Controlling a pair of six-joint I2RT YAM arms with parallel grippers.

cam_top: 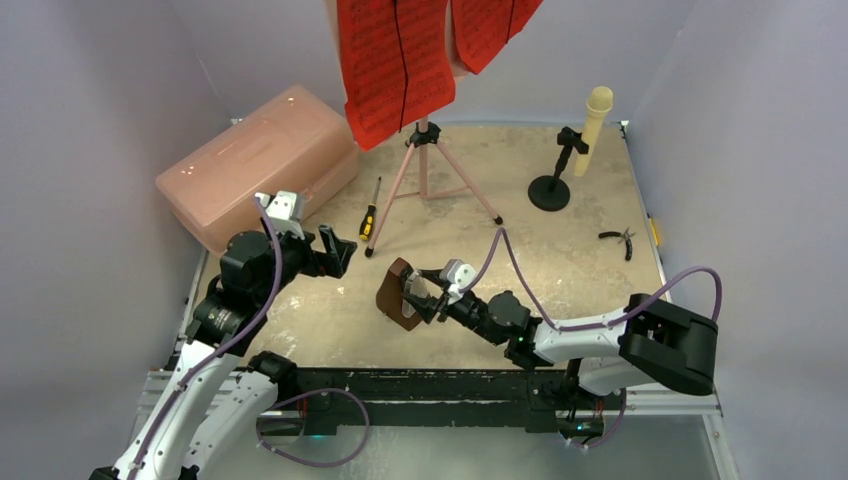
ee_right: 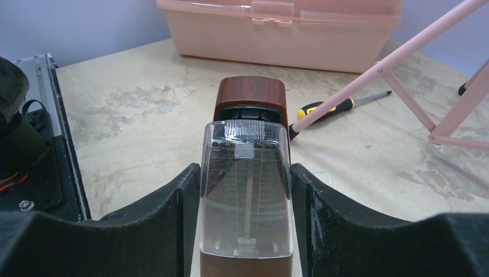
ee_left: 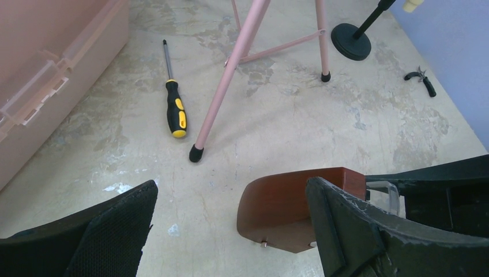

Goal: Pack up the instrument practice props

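Observation:
My right gripper (cam_top: 423, 297) (ee_right: 245, 231) is shut on the brown pyramid metronome (cam_top: 398, 295) (ee_right: 249, 173), with both fingers pressed on its clear front cover. The metronome is upright near the table's front middle, its base (ee_left: 288, 210) facing down. My left gripper (cam_top: 338, 250) (ee_left: 230, 231) stands open just left of it, holding nothing. The pink tripod music stand (cam_top: 428, 170) carries the red sheet-music pages (cam_top: 395, 65) at the back. At the back right the cream microphone (cam_top: 596, 120) stands in a black holder (cam_top: 550, 190).
A large translucent pink lidded box (cam_top: 255, 165) (ee_right: 282, 29) lies at the back left. A yellow-and-black screwdriver (cam_top: 370, 220) (ee_left: 175, 109) lies beside the tripod's leg (ee_left: 230, 69). Black pliers (cam_top: 620, 238) (ee_left: 424, 81) lie at the right.

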